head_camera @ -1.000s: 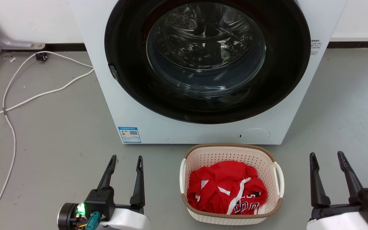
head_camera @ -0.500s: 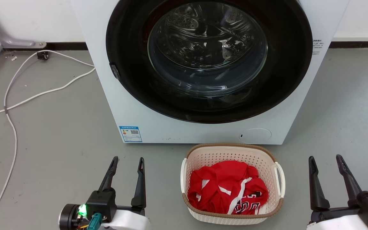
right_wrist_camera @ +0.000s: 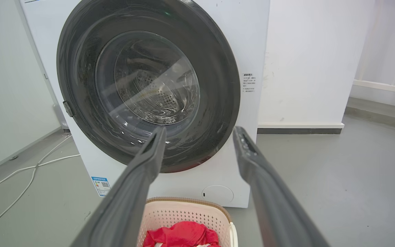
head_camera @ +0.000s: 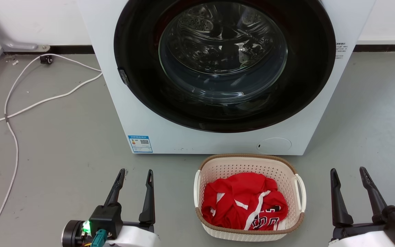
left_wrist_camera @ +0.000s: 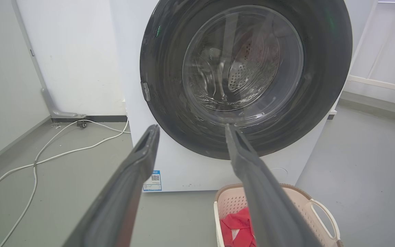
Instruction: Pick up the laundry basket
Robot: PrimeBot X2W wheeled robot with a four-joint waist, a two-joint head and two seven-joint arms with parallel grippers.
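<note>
Far left, a white cable (head_camera: 10, 113) is seen snaking over the grey floor (head_camera: 63, 144), running up to the washing machine's left side. Next along, the left gripper (head_camera: 135, 171) is held well above the floor with its fingers spread apart and nothing between them. A strip of bare floor is seen between it and the basket's left edge.

The laundry basket (head_camera: 249, 158) is parked on the floor in front of the washing machine (head_camera: 197, 140). Its back rim is tucked close to the machine's bottom edge, though whether they touch can't be told. A red garment (head_camera: 238, 199) is piled inside, below the rim, and both side handles are kept uncovered.

Over on the right, the right gripper (head_camera: 347, 170) is also held spread and empty. It's near the basket's right handle (head_camera: 300, 192) but apart from it, with open floor seen further right.
</note>
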